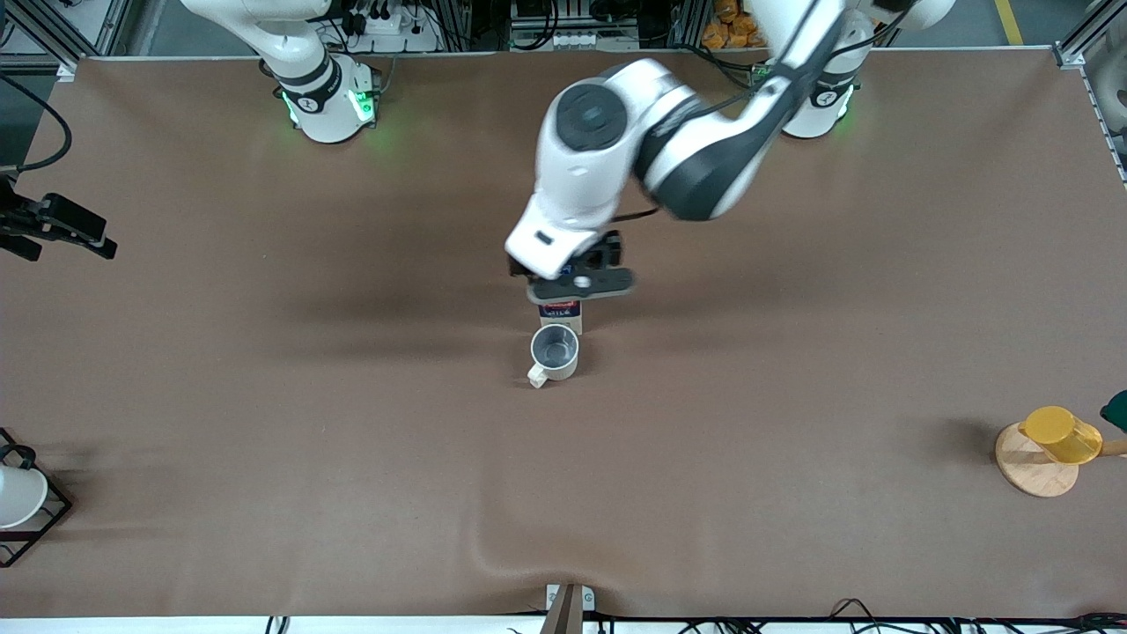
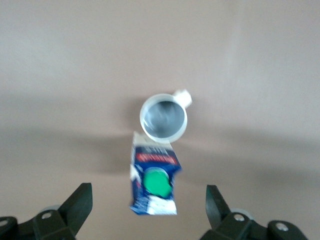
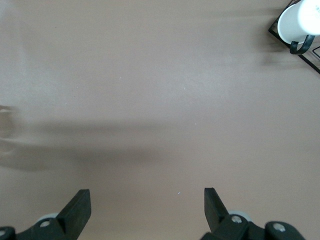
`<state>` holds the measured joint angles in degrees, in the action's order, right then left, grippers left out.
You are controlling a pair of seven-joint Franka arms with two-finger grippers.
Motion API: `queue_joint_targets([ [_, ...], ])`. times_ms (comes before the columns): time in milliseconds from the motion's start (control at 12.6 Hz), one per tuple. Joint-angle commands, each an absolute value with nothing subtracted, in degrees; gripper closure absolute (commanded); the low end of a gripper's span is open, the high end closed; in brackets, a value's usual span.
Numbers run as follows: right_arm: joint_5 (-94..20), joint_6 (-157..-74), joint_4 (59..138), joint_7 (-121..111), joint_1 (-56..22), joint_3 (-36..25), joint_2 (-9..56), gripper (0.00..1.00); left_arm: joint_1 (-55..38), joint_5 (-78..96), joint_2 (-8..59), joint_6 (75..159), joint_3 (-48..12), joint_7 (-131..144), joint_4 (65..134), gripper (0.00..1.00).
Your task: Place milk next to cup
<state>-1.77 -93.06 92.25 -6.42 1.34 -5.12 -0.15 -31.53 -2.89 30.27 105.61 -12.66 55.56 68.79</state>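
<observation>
Right now my left gripper (image 2: 145, 207) hangs over the milk (image 2: 154, 182), and its fingers (image 2: 77, 205) stand wide apart, one on each side of the carton with clear space between them and its walls; nothing is clamped. From my left wrist view I look straight down on the round green cap and the dark blue top with its red label mark. The carton stands upright on the brown surface (image 1: 264, 440), near the middle of it.

The cup (image 2: 163, 117) sits just beside the milk, its rim so close to the carton's edge that I cannot tell whether they touch. In the front view the cup (image 1: 555, 350) is nearer to the camera than the milk (image 1: 560, 311), its grey inside showing and its handle pointing toward the camera and the right arm's end.

My right gripper (image 3: 145, 207) waits over bare surface toward the right arm's end, its fingers (image 3: 75, 207) likewise apart and holding nothing. Its wrist view catches a white cup (image 3: 296, 22) in a black wire rack (image 3: 312, 60), which sits at the edge of the surface at that end. At the left arm's end a yellow cup (image 1: 1063, 434) rests on a round wooden stand (image 1: 1030, 471).
</observation>
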Motion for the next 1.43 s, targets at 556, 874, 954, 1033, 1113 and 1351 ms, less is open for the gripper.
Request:
queue_joint_targets([
  [556, -0.09, -91.93, 90.79, -6.33, 0.97, -5.27, 0.88, 0.0, -5.21, -3.69, 17.95, 96.43, -13.88, 36.34, 73.99, 0.0],
  [874, -0.09, -91.93, 90.88, -6.33, 0.97, -5.27, 0.88, 0.0, -0.35, -2.99, 6.63, 95.1, -9.96, 18.5, 84.68, 0.0],
  [954, -0.09, -91.93, 90.79, -6.33, 0.97, -5.27, 0.88, 0.0, -1.22, -2.9, 2.42, 94.84, -7.76, 15.93, 88.55, 0.0],
  [1033, -0.09, -91.93, 90.79, -6.33, 1.05, -5.27, 0.88, 0.0, -1.14, -2.81, -0.06, 93.53, -7.3, 13.12, 90.86, 0.0],
  [1113, -0.09, -91.93, 90.79, -6.33, 1.05, -5.27, 0.88, 0.0, -1.23, -2.81, -0.87, 90.21, -6.77, 9.18, 90.88, 0.0],
  [1351, -0.09, -91.93, 90.88, -6.33, 1.14, -5.27, 0.88, 0.0, -3.25, -2.55, -1.84, 87.71, -4.92, 3.51, 90.44, 0.0],
])
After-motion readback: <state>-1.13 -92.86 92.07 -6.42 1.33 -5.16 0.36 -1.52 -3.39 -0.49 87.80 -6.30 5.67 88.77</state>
